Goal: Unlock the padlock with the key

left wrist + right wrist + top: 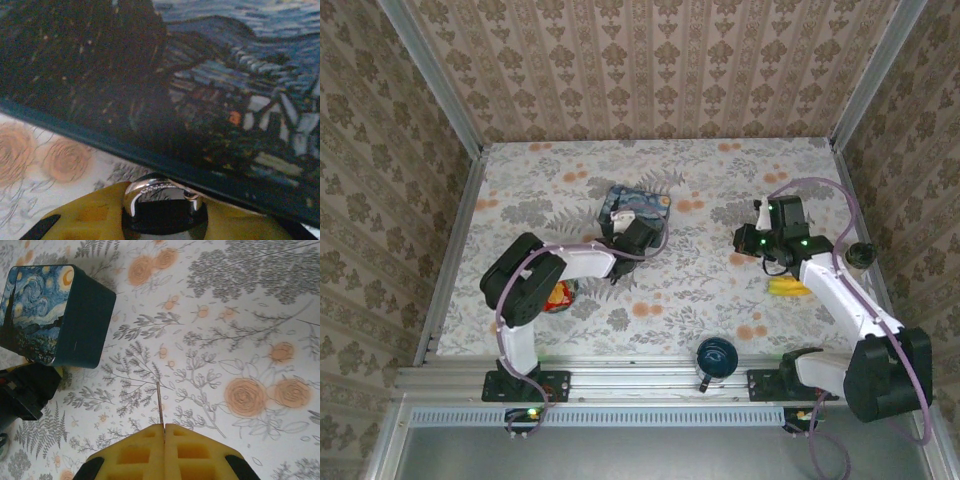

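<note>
The small dark padlock [165, 219] with its silvery shackle [150, 189] sits between the yellow fingers [85, 215] of my left gripper [165, 210], which is shut on it, shackle pointing at the tin. In the top view that gripper [632, 236] rests against the near side of the starry-night tin [638, 203]. My right gripper [164, 432] is shut on the key [159, 402], whose thin metal blade sticks out ahead of the fingertips above the floral tabletop. From above, the right gripper [748, 240] hovers right of centre, apart from the tin.
The blue-and-yellow tin [55, 315] stands at the back centre, with the left arm's dark wrist [25, 390] beside it. A blue mug [713, 358] is at the front edge, a yellow object [788, 288] under the right arm, and a red-yellow item [558, 296] by the left arm.
</note>
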Motion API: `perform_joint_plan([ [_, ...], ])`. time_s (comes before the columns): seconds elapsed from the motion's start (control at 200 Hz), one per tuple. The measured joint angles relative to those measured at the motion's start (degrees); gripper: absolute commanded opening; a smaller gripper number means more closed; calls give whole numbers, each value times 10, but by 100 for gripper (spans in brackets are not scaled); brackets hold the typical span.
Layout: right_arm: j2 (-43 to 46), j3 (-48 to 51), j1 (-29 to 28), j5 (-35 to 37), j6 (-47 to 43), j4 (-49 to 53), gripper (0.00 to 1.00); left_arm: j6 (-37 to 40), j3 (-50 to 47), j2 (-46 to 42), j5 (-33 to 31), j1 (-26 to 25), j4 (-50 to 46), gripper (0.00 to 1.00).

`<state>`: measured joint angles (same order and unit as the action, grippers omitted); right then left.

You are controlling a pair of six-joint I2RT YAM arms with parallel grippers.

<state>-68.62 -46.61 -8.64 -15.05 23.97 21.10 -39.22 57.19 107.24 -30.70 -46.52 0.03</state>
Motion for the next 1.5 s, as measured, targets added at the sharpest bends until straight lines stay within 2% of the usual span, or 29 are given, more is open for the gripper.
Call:
perform_joint_plan([
  [0.08, -16, -6, -15, -2, 0, -9, 0, -26, -3, -6, 6, -4, -4, 0],
  [0.23, -38, -6, -33, -12, 0, -26, 0, -69, 7, -7, 28, -33, -10, 8],
  [0.485, -44, 6, -37, -33, 3, -57, 0, -104, 87, 38, 61, -73, -24, 12],
  [0.71, -44, 17, -39, -35, 3, -62, 0, -112, 95, 54, 65, -76, -43, 41],
  [0.94, -43, 19, -39, -35, 5, -62, 0, -92, 108, 55, 91, -74, -43, 62],
  [1.13, -40, 19, -39, -34, 5, -62, 0, -53, 139, 69, 129, -64, -46, 64],
  [1.495, -37, 19, -39, -34, 7, -62, 0, 30, 167, 82, 145, -44, -80, 53],
])
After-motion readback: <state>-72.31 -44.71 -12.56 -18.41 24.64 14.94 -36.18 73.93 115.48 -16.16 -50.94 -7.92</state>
